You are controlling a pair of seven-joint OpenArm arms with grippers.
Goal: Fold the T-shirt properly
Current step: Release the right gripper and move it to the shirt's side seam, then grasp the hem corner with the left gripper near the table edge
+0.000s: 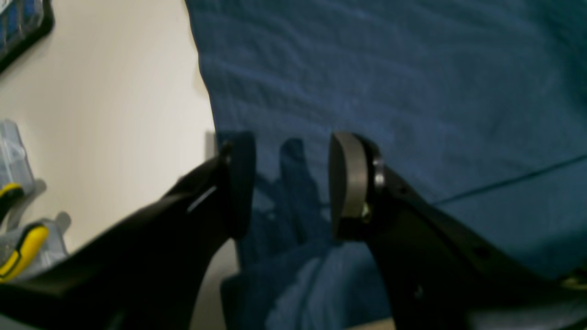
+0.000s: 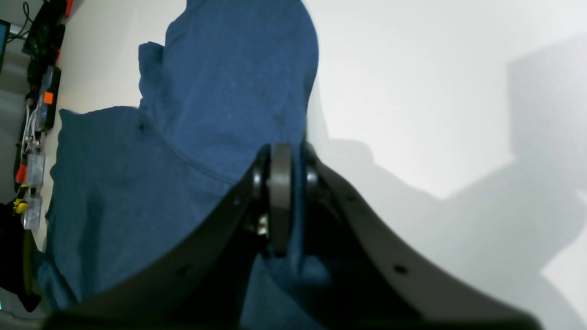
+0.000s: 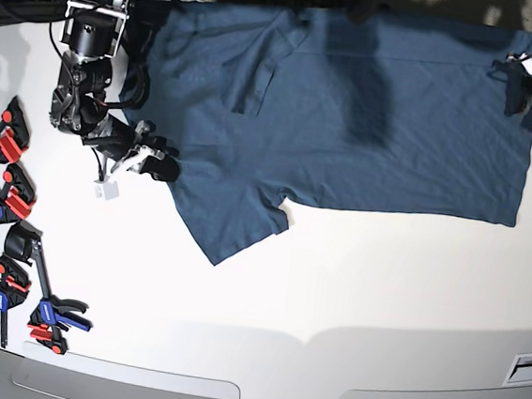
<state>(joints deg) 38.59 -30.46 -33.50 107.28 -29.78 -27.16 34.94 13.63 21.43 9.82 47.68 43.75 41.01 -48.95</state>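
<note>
- The T-shirt (image 3: 368,115), dark navy blue, lies spread across the far half of the white table (image 3: 333,291), reaching from the right arm on the base view's left side to the left arm at the far right corner.
- One short sleeve (image 3: 231,220) sticks out toward the near side of the table, its hem lying flat on the white surface.
- The right gripper (image 2: 286,201) has its jaws pressed together on the edge of the T-shirt; in the right wrist view a fold of blue cloth is pinched between the two pads and hangs below them.
- In the base view the right gripper (image 3: 152,162) sits at the left edge of the cloth, just beside the sleeve.
- The left gripper (image 1: 291,183) stands parted, with a clear gap between its pads (image 1: 348,183); only cloth and the gripper's shadow show in the gap, and nothing is gripped.
- The left gripper hovers over the T-shirt's edge, where blue fabric meets bare table in the left wrist view.
- A straight seam line (image 1: 509,181) crosses the fabric beside the left gripper.
- Blue-and-red clamps (image 3: 7,198) lie in a row along the table's left edge, well apart from the T-shirt.
</note>
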